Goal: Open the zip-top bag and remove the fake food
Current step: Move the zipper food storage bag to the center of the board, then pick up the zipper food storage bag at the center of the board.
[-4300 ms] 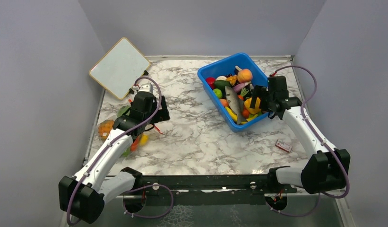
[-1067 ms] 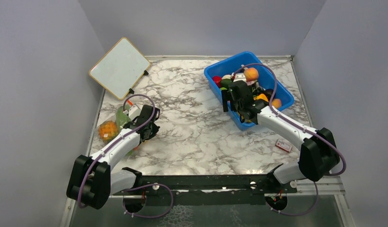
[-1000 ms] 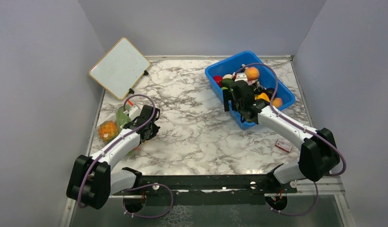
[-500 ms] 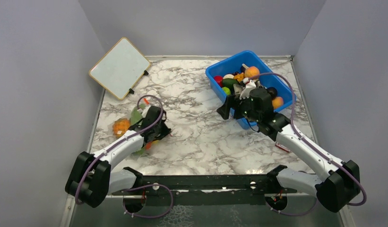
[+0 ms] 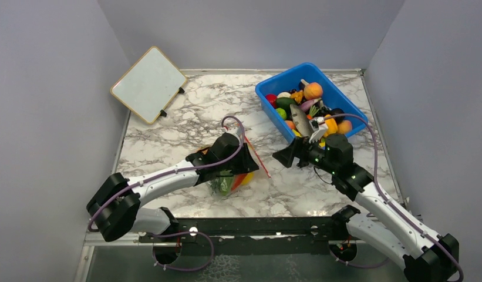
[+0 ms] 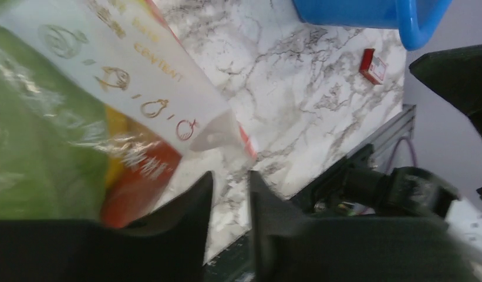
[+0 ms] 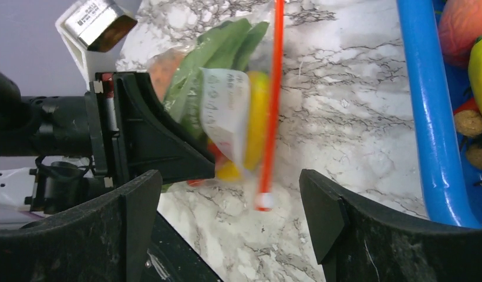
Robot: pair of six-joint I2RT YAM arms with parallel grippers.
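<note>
The zip-top bag (image 5: 229, 179) lies on the marble near the table's front middle. Its red-orange zip strip (image 5: 256, 155) points toward the right arm. The fake food shows through the plastic: a green leaf (image 7: 221, 47), a yellow banana (image 7: 259, 117) and something orange (image 7: 165, 67). My left gripper (image 6: 226, 194) hangs right over the bag. Its jaws stand a narrow gap apart with only marble between them, and the bag (image 6: 80, 117) lies beside one finger. My right gripper (image 7: 231, 194) faces the bag's zip end (image 7: 277, 88), wide open and empty, a short way off.
A blue bin (image 5: 270, 114) full of toy food stands at the back right, close behind the right arm. A whiteboard (image 5: 148, 84) leans in the far left corner. A small red box (image 6: 373, 66) lies near the front right. The black rail (image 5: 256, 226) runs along the front edge.
The left arm has carried the bag from the table's left edge to the front middle, and its jaws have closed most of the way. The right arm has drawn back from the bin and turned toward the bag.
</note>
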